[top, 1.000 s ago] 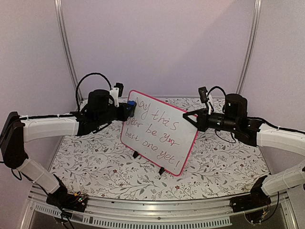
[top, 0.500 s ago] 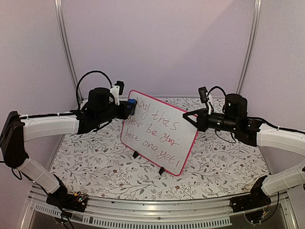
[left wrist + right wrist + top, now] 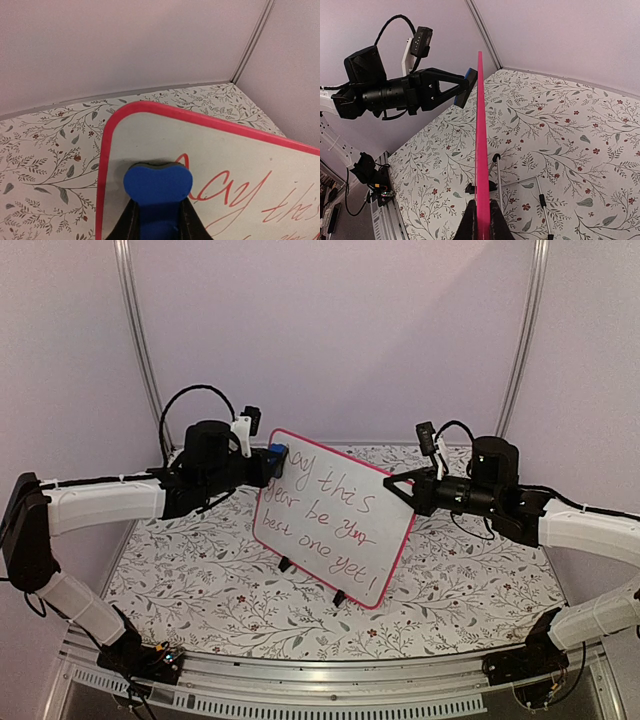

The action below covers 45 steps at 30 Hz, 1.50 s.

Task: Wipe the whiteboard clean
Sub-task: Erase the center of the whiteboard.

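- Two grippers, each closed on a load.
- The left gripper (image 3: 268, 466) pinches a blue eraser (image 3: 157, 187), whose head lies against the upper left corner of the whiteboard (image 3: 335, 530), beside red handwriting.
- The right gripper (image 3: 405, 487) is clamped on the board's pink right edge.
- The whiteboard stands on small black feet on the floral table (image 3: 200, 560), between the arms.

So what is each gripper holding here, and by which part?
Left gripper pinches the blue eraser by its near end, rounded tip free. Right gripper clamps the whiteboard by its right edge, on the pink frame.
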Each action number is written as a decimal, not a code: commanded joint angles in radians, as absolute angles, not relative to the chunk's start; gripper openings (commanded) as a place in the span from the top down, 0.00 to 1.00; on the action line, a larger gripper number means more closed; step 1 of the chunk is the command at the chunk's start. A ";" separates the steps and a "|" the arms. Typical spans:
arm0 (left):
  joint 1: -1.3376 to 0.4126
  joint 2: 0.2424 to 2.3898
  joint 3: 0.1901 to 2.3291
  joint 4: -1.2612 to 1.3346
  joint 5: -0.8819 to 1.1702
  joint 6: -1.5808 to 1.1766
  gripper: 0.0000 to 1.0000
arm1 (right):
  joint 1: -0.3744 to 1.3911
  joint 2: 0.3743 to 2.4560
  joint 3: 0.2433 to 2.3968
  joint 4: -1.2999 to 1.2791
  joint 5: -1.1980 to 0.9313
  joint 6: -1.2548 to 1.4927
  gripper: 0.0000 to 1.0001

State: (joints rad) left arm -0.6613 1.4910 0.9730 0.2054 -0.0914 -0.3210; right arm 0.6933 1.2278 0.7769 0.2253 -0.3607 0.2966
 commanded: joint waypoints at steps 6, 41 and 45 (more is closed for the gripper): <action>-0.675 1.491 1.019 0.226 -0.098 -0.301 0.86 | 0.738 1.258 0.765 0.132 -0.469 0.214 1.00; -0.677 1.474 0.893 0.240 -0.104 -0.335 0.86 | 0.738 1.267 0.771 0.130 -0.466 0.213 1.00; -0.677 1.469 0.867 0.245 -0.103 -0.342 0.86 | 0.738 1.269 0.772 0.130 -0.468 0.212 1.00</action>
State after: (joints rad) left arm -0.6613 1.4784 0.9062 0.2764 -0.1017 -0.3286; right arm 0.6945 1.2381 0.7845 0.2295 -0.3679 0.2901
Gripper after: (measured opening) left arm 0.203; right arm 0.038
